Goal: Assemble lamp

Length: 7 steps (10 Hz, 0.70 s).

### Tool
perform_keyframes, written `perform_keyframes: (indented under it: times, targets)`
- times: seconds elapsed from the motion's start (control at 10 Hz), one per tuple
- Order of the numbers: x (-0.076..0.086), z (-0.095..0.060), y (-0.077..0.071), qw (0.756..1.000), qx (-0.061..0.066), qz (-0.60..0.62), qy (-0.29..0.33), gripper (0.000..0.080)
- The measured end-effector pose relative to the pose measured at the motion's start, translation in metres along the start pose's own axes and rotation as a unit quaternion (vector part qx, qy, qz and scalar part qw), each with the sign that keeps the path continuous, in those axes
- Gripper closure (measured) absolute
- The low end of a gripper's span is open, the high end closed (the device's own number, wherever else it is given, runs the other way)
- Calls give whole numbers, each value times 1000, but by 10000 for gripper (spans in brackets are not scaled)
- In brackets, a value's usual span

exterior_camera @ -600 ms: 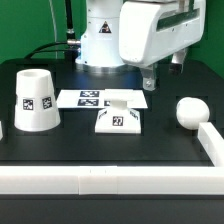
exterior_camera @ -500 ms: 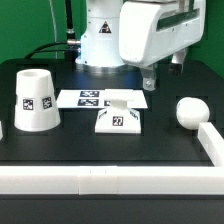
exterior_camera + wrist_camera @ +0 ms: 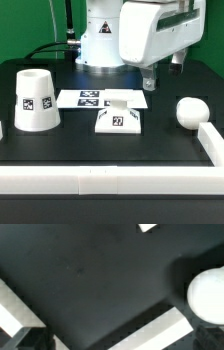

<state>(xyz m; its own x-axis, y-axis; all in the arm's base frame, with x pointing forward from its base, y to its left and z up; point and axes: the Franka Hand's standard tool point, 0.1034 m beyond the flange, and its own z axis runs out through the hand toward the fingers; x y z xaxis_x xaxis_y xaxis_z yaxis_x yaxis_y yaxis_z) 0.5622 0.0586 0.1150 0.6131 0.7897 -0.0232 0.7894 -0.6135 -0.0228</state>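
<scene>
So, three lamp parts on the black tabletop [image 3: 150,145], all apart: one shade [image 3: 36,100], one base [image 3: 119,121], one bulb [image 3: 189,112]. Base sits near the claw [image 3: 148,86], on the exterior view's left. Bulb is off to the exterior view's right of it, shade well apart on the exterior view's left. Claw's mostly tucked under the arm [image 3: 150,35], but it's open. Wrist view cuts the bulb off at the edge.

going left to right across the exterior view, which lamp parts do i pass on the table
shade → base → bulb
</scene>
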Motion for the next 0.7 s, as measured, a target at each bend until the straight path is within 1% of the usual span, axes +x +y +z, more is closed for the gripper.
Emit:
perform_keyframes:
  times: [0.1, 0.2, 0.4, 0.5, 0.6, 0.7]
  targets:
    - [-16, 3, -3, 1000, 2, -4, -2, 100]
    - [-36, 6, -9, 1000, 3, 0, -4, 100]
    - [-65, 15, -20, 1000, 3, 7, -5, 100]
    - [-77, 20, -24, 1000, 4, 14, -4, 100]
    - [-82, 23, -27, 1000, 7, 20, -6, 100]
    - [-81, 23, -27, 1000, 7, 19, -6, 100]
